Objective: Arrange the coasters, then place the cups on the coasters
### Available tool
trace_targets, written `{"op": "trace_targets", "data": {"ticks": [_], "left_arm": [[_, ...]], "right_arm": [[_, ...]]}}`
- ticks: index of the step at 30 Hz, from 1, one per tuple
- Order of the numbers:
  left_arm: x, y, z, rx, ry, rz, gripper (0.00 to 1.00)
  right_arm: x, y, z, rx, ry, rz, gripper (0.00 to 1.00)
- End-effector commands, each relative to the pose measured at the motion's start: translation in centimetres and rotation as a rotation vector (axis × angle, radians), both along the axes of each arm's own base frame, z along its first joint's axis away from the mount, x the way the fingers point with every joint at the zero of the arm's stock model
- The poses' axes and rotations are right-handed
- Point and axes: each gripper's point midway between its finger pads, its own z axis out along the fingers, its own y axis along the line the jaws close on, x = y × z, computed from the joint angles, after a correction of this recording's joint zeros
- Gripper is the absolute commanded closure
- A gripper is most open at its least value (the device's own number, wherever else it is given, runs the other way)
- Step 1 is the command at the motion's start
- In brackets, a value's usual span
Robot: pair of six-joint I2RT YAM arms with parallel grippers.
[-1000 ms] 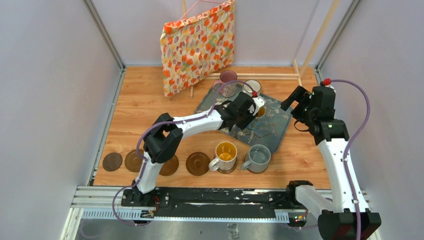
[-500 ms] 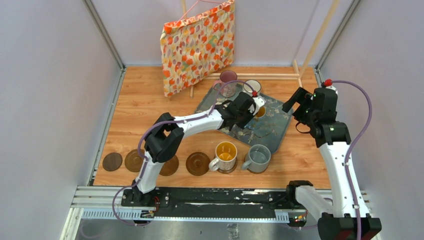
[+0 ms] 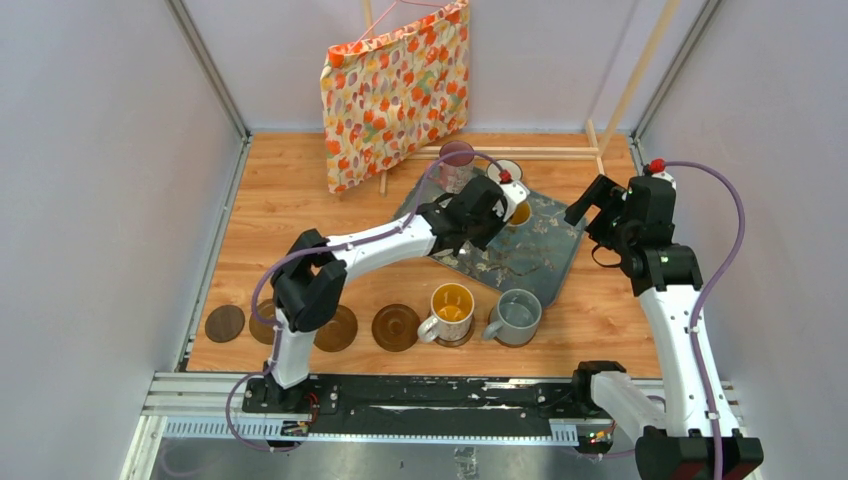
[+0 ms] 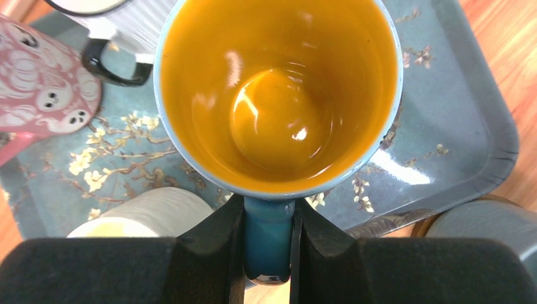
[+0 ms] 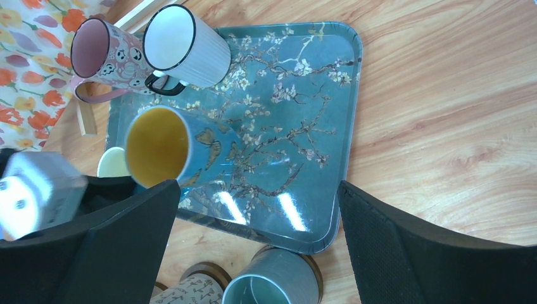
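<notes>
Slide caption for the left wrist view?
Left gripper shut on the blue handle of the yellow-inside mug, over the floral tray.

Noting my build: left arm (image 3: 385,243) and right arm (image 3: 672,310) both white-shelled links between black joint housings, a mauve cable (image 3: 741,222) looping along each, a red cap (image 3: 653,163) at its wrist end, left gripper (image 4: 269,209) and right gripper (image 5: 258,187) of blocky matte-black fingers (image 5: 437,253), finely pebbled.
</notes>
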Motion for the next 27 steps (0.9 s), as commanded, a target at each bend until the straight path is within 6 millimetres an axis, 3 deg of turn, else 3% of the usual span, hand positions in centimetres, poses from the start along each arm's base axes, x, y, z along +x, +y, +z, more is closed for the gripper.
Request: {"op": "trace_targets", "data": {"ticks": [1,7,16,27], "left_arm": [[1.1,-0.4,9.2,-0.191,-0.153,0.031,1.00],[1.1,2.8,12.5,-0.223,-0.203,0.161,1.00],[-0.9,11.1,14.7,-0.203,-0.243,0.389,1.00],[-5.5,20.3,12.3,-0.142,-0.185,0.579,1.00]], "right_arm": [[-0.4,-0.4,-0.5,-0.010,0.025,-0.007,0.00],[-0.3,-0.3,-1.0,-0.007,0.038,0.003,0.00],[0.2,0.6,-2.3,0.004,0.069,0.057,0.00],[0.5,0.7,-3.9,-0.007,0.096,0.082,0.00]]}}
